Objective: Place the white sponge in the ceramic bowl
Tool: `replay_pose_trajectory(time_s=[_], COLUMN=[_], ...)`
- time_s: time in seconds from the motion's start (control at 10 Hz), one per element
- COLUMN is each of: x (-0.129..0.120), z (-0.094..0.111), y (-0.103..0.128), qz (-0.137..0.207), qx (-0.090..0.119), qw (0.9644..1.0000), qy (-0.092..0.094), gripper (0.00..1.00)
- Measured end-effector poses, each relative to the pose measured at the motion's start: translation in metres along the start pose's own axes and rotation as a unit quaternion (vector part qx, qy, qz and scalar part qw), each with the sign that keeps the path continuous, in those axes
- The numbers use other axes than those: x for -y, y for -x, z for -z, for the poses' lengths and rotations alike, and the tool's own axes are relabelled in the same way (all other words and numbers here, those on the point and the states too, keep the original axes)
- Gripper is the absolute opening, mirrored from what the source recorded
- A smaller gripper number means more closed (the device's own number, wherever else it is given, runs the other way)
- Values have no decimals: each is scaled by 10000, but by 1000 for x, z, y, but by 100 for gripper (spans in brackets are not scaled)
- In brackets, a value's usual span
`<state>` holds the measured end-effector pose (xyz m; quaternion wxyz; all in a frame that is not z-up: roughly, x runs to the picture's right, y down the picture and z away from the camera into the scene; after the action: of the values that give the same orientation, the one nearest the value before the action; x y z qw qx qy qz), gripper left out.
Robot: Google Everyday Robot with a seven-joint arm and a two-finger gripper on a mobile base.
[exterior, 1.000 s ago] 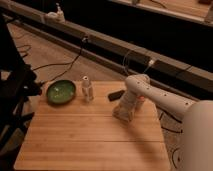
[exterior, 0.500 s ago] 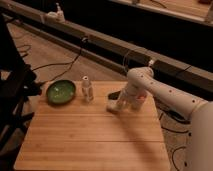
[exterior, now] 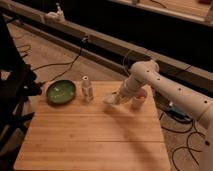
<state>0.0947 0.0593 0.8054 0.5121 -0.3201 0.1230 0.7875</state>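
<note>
The ceramic bowl is green and glossy and sits at the table's far left. My gripper hangs a little above the table at the far middle, between the small white bottle and the pale cup. It is shut on the white sponge, a pale flat pad at its tip, held off the wood with a shadow beneath. The bowl lies about a hand's width beyond the bottle, to the gripper's left.
The wooden table ends close behind the bowl, bottle and cup. A black chair stands by the left edge. Cables run over the floor behind. The black block is hidden behind the gripper.
The gripper has risen from the table near the cup, carrying the pale pad. Bowl, bottle and cup have not moved.
</note>
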Motion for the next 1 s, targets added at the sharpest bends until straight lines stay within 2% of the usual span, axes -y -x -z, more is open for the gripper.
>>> replay_pose_trajectory(time_s=[0.2,0.3,0.4,0.5,0.6,0.7,0.8,1.0], x=[-26,-37,-53,-60,-64,-66,-67,-67], z=[17,21,21,21,24,25,26,26], y=[-26,-48,-84,-110,-135,-147,-153,-154], qz=[536,850,1359,1755,2204,2424,2541,2552], qx=[-57,-182,-475,-726,-972,-1090,-1154,-1167], qw=[9984,9959,9893,9816,9704,9639,9601,9596], qy=[191,232,237,209,187,183,178,181], gripper=[0,0,0,0,0,0,0,0])
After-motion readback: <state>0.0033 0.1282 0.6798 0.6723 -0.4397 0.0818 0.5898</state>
